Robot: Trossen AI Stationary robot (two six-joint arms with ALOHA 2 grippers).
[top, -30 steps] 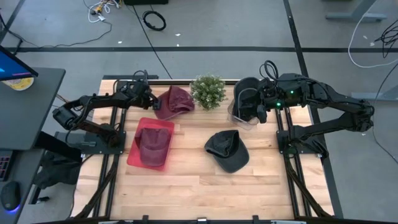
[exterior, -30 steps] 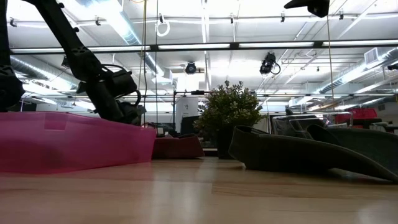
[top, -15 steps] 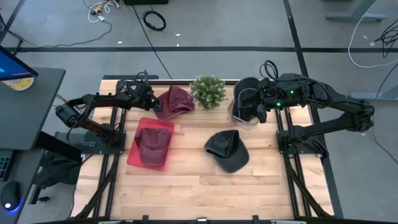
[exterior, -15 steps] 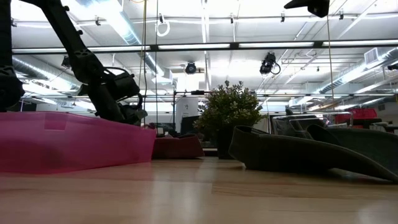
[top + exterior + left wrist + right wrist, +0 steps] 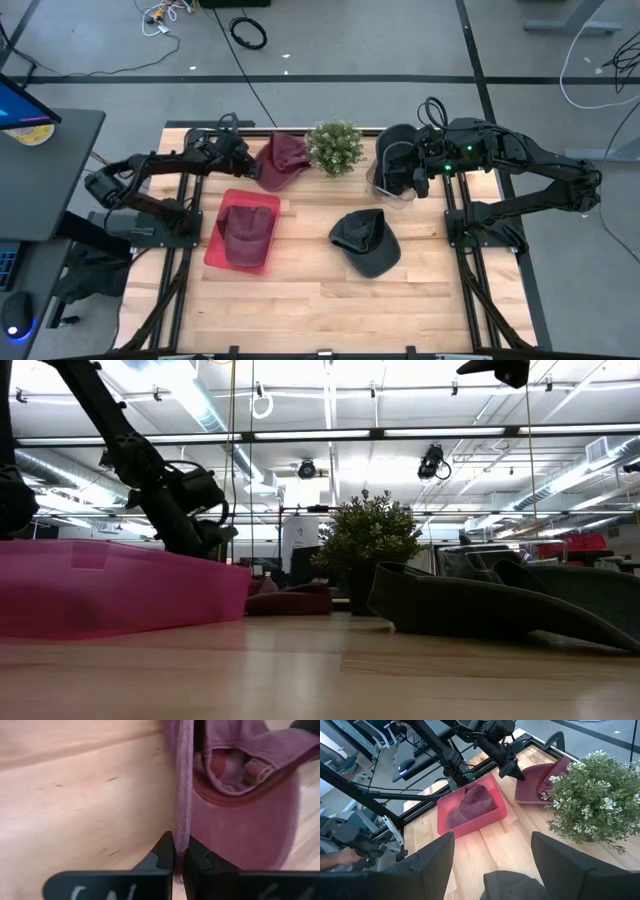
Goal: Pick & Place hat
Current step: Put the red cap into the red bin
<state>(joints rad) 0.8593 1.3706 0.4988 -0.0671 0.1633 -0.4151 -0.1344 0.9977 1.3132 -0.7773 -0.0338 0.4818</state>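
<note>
left tool point(image 5: 180, 851) pinching the brim of the maroon hat point(image 5: 283, 160) (beside the plant point(image 5: 335, 147)); right tool point(image 5: 492, 851) spread wide, holding nothing, above the bench point(image 5: 300, 290).

Hat point(image 5: 282, 160) left of plant point(image 5: 335, 147), behind bin point(image 5: 214, 246) holding another hat point(image 5: 245, 229)

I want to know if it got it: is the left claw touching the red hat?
Touching. The left wrist view shows the left gripper pinching the maroon hat by its edge.
</note>
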